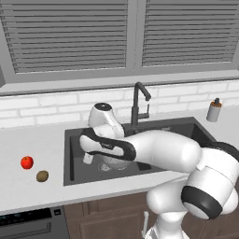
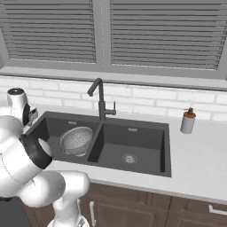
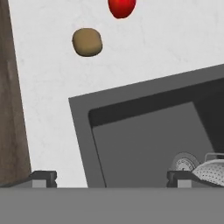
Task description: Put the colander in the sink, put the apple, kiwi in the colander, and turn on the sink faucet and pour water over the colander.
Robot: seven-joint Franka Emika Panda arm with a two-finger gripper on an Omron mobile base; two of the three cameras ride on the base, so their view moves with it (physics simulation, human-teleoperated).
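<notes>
The colander (image 2: 76, 140) sits in the left basin of the dark sink (image 2: 133, 122), and its mesh edge (image 3: 213, 169) shows beside the drain. On the white counter left of the sink lie the red apple (image 1: 26, 162) and, nearer the front edge, the brown kiwi (image 1: 42, 176). Both also appear in the hand view, the apple (image 3: 121, 6) above the kiwi (image 3: 87, 42). My gripper (image 3: 111, 178) is open with nothing between its fingers. It hovers over the left part of the left basin (image 1: 87, 158), apart from the fruit. The faucet (image 1: 137, 102) stands behind the divider.
A grey soap bottle (image 1: 214, 111) stands on the counter right of the sink. The right basin (image 2: 129, 158) holds just its drain. My own arm hides much of the sink in the left base view. Brown cabinet fronts (image 3: 13, 109) run below the counter edge.
</notes>
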